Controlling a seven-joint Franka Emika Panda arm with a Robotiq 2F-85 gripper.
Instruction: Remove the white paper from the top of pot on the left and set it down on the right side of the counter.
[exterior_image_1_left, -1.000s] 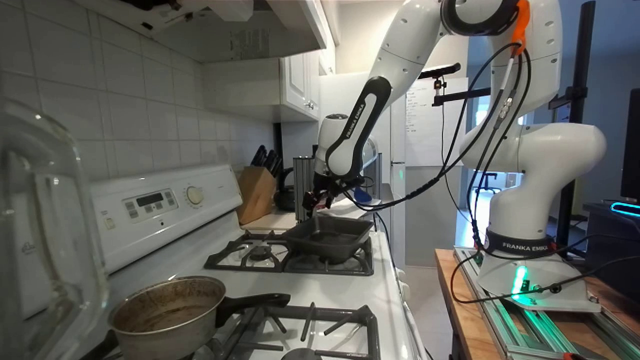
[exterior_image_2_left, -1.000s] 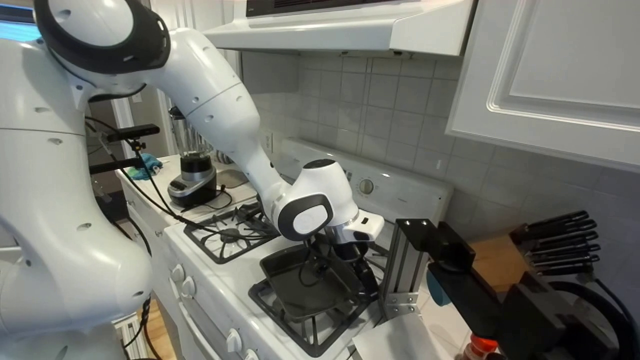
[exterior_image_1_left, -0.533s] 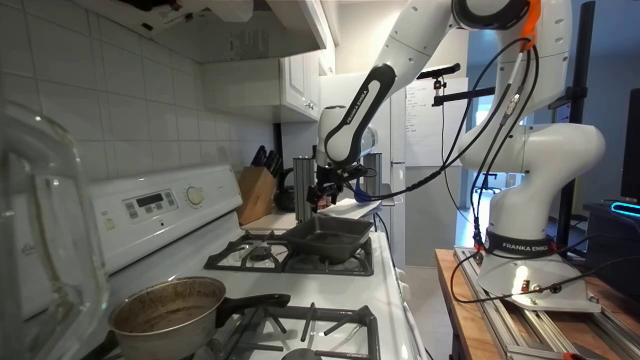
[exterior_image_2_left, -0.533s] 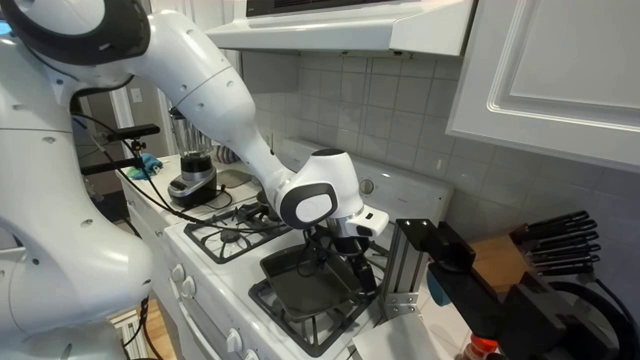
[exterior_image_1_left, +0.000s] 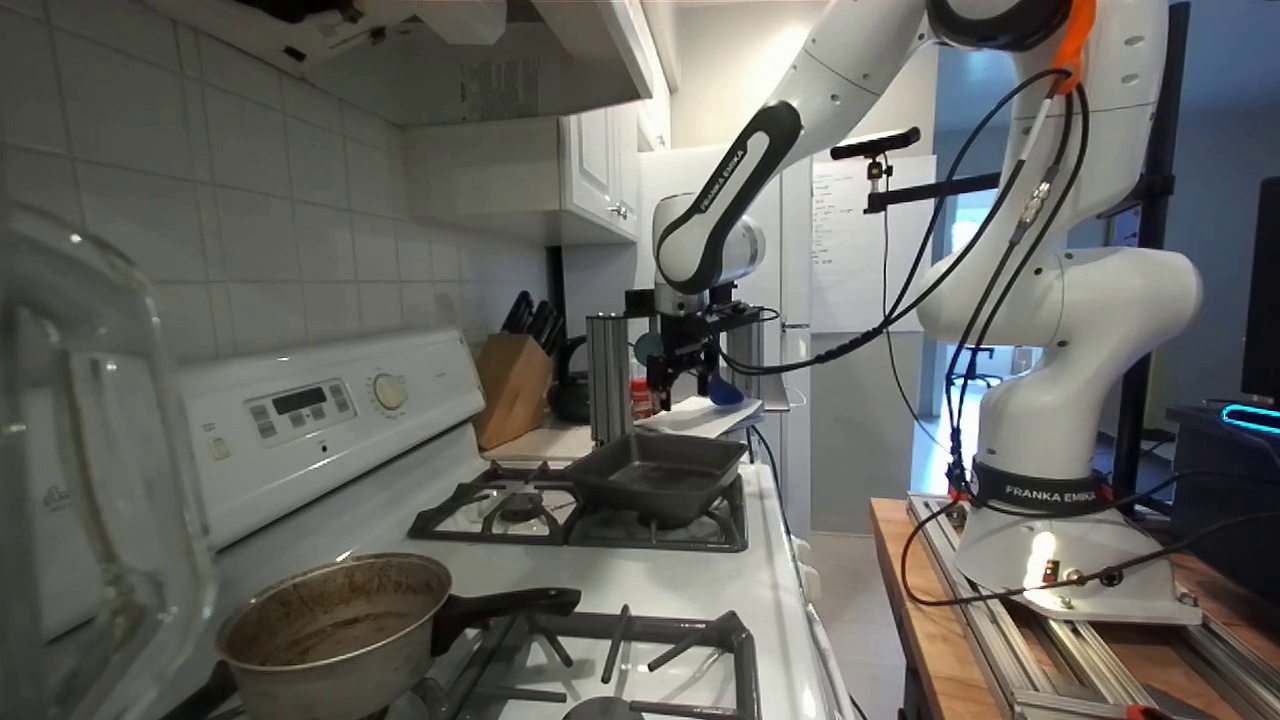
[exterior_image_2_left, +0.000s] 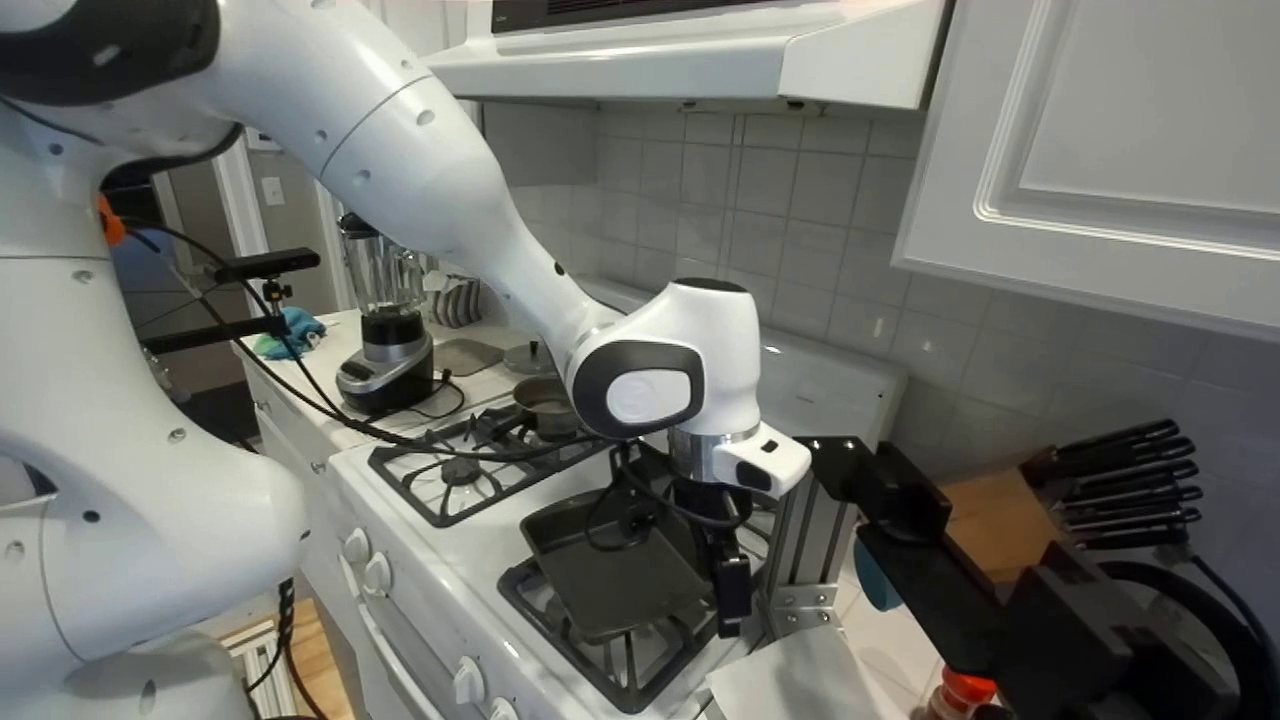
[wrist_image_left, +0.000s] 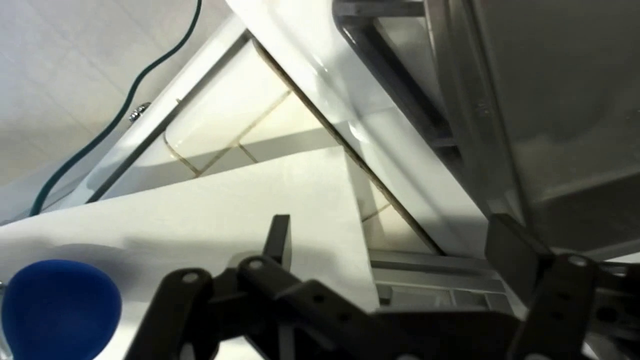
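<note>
The pot (exterior_image_1_left: 340, 640) stands on the stove near the camera, its mouth uncovered; it also shows at the back (exterior_image_2_left: 548, 403). A flat white sheet that looks like paper (exterior_image_1_left: 695, 417) lies on the counter past the griddle pan, also at the bottom of an exterior view (exterior_image_2_left: 795, 680) and in the wrist view (wrist_image_left: 280, 195). I cannot tell whether it is the task's paper. My gripper (exterior_image_1_left: 682, 400) hangs above the sheet's edge nearest the stove. In the wrist view its jaws (wrist_image_left: 392, 232) are wide open with nothing between them.
A dark griddle pan (exterior_image_1_left: 655, 470) sits on the far burner. An upright metal post (exterior_image_2_left: 805, 540) and black mount (exterior_image_2_left: 940, 590) stand close by the gripper. A blue spoon-like thing (wrist_image_left: 60, 310) is over the sheet. A knife block (exterior_image_1_left: 512, 390) and red-capped bottle (exterior_image_1_left: 641, 395) are behind.
My gripper has risen and moved away from the griddle pan's far corner toward the white sheet. The pot and griddle pan have not moved.
</note>
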